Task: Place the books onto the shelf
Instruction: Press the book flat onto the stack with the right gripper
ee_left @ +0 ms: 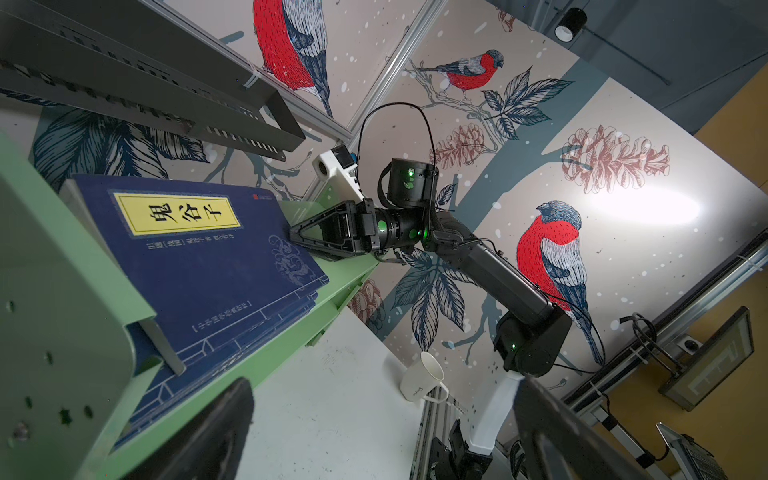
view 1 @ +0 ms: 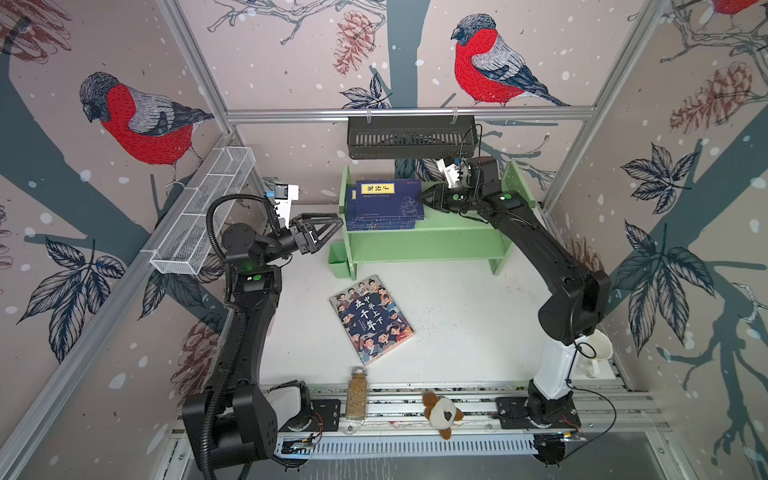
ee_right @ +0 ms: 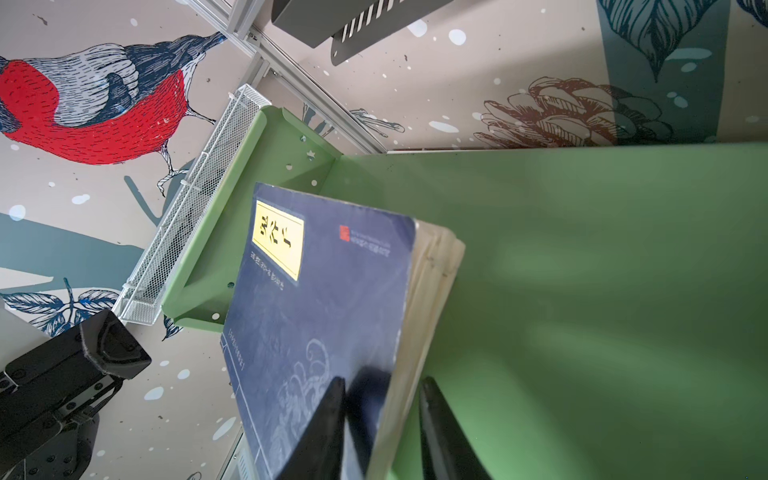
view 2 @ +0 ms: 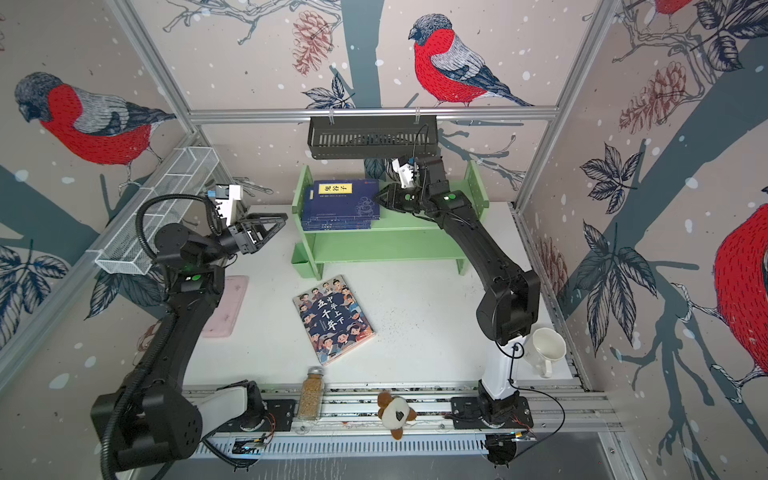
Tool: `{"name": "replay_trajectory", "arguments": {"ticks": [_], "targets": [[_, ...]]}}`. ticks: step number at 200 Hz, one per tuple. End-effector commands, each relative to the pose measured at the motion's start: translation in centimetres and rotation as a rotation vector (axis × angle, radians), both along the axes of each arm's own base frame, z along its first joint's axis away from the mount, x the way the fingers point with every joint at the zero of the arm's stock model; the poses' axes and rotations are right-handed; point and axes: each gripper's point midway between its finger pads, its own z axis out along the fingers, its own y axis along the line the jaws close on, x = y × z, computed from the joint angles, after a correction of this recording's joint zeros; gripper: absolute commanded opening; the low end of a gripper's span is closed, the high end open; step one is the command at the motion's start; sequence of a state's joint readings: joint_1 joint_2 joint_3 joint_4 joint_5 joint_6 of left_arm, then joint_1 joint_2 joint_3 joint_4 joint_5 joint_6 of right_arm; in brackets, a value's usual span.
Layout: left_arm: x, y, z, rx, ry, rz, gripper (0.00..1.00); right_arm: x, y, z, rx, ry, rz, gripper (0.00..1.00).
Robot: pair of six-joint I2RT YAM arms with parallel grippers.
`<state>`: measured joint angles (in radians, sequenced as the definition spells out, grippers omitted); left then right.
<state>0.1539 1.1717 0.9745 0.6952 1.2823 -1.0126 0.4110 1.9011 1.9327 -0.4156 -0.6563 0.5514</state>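
A stack of navy-blue books point(view 1: 388, 203) point(view 2: 340, 203) with a yellow label lies flat on the top board of the light green shelf point(view 1: 436, 245) point(view 2: 386, 249), against its left side panel. My right gripper point(view 1: 422, 197) point(ee_right: 384, 380) reaches in from the right. Its jaws straddle the stack's right edge, one finger over the cover point(ee_right: 316, 299) and one beside the page edges, with a thin gap showing. The larger cartoon book point(view 1: 371, 318) point(view 2: 333, 318) lies flat on the table before the shelf. My left gripper point(view 1: 337, 220) point(ee_left: 386, 415) hangs open and empty just left of the shelf.
A black slotted basket point(view 1: 411, 137) hangs above the shelf, close over my right wrist. A white wire basket point(view 1: 203, 216) lines the left wall. A green cup point(view 1: 338, 259) sits at the shelf's left foot. Along the front stand a spice jar point(view 1: 357, 392), plush toy point(view 1: 442, 413) and white mug point(view 1: 596, 353).
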Motion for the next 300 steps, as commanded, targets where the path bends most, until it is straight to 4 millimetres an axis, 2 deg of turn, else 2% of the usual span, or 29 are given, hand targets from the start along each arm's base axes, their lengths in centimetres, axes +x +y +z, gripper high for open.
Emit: {"name": "replay_trajectory", "arguments": {"ticks": [1, 38, 65, 155, 300], "targets": [[-0.5, -0.1, 0.4, 0.016, -0.046, -0.009, 0.98, 0.1, -0.2, 0.8, 0.002, -0.038, -0.010, 0.19], [-0.6, -0.1, 0.4, 0.016, -0.046, -0.010, 0.98, 0.0, -0.1, 1.0, 0.008, -0.047, -0.004, 0.05], [-0.5, -0.1, 0.2, 0.016, -0.045, -0.009, 0.98, -0.1, -0.1, 1.4, 0.014, -0.056, -0.001, 0.02], [-0.7, -0.1, 0.2, 0.019, -0.050, -0.007, 0.98, -0.9, 1.1, 2.0, 0.019, -0.080, 0.039, 0.01], [-0.7, -0.1, 0.2, 0.026, -0.055, -0.004, 0.98, -0.8, 2.1, 2.2, 0.025, -0.078, 0.044, 0.01]]}}
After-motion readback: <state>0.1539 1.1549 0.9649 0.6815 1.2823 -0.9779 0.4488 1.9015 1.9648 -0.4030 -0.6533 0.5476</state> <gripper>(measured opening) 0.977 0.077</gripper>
